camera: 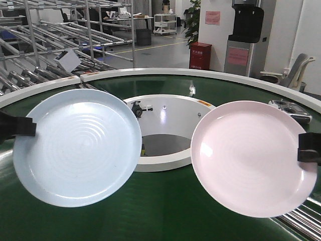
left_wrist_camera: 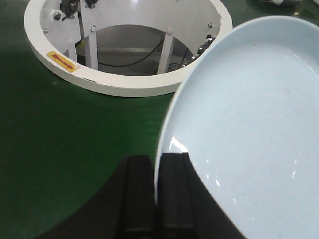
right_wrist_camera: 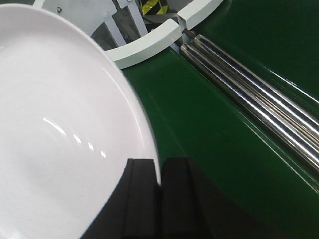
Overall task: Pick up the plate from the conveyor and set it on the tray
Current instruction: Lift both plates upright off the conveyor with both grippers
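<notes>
Two plates hang tilted above the dark green conveyor (camera: 165, 201). On the left is a pale blue plate (camera: 77, 146), and my left gripper (camera: 25, 126) is shut on its left rim. The left wrist view shows that blue plate (left_wrist_camera: 249, 119) pinched between the black fingers (left_wrist_camera: 172, 194). A pale pink plate (camera: 248, 156) is on the right, its right rim clamped by my right gripper (camera: 307, 150). In the right wrist view the pink plate (right_wrist_camera: 60, 134) fills the left side, its edge caught in my right gripper (right_wrist_camera: 159, 174). The tray is out of view.
The conveyor's white centre wall (camera: 170, 118) rings an open hole between the plates. Steel rollers (right_wrist_camera: 249, 99) cross the belt at a seam on the right. The white outer rim (camera: 200, 74) curves behind. Metal racks (camera: 60, 35) and a grey controller (camera: 291, 109) lie beyond.
</notes>
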